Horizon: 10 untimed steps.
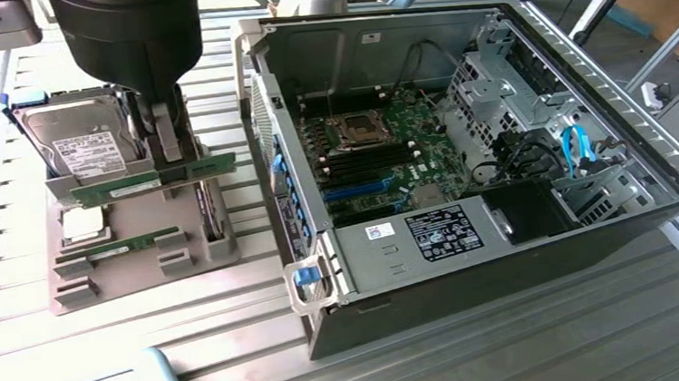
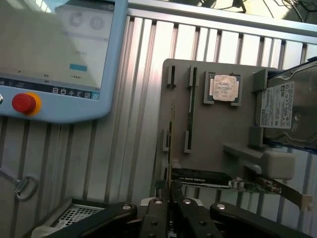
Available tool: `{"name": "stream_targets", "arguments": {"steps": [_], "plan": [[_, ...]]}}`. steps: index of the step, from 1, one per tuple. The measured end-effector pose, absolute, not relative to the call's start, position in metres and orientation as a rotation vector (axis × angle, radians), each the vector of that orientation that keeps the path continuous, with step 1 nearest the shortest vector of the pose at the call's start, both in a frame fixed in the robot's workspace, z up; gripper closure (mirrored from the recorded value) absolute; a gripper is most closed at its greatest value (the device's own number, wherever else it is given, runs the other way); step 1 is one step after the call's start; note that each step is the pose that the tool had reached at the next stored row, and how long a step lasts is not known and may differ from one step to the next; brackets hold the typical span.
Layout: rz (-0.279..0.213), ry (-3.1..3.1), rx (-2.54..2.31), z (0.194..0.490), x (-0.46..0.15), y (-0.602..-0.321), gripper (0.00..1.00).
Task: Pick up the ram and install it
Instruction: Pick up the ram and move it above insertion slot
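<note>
The open computer case [image 1: 341, 54] stands well apart from the pincer [image 1: 173, 153], toward the exterior view's right. Below the pincer lies the grey parts tray [image 1: 140, 279], with the hard drive [image 1: 84, 142] just beside it. The fingertips pinch the green ram [image 1: 210, 167], held over the tray.

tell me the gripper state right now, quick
gripper: closed, holding the ram

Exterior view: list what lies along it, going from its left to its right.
In order: hard drive → gripper shut on the ram → motherboard inside the open computer case → blue cable.
</note>
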<state>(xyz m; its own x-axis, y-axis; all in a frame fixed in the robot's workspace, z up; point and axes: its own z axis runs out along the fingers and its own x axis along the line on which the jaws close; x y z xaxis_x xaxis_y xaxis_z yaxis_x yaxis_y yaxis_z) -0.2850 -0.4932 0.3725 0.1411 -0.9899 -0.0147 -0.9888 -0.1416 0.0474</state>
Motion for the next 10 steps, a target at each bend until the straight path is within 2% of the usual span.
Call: {"name": "stream_targets", "arguments": {"steps": [10], "plan": [[-0.066, -2.044, 2.350, 0.373, -0.256, -0.493, 0.86]]}}
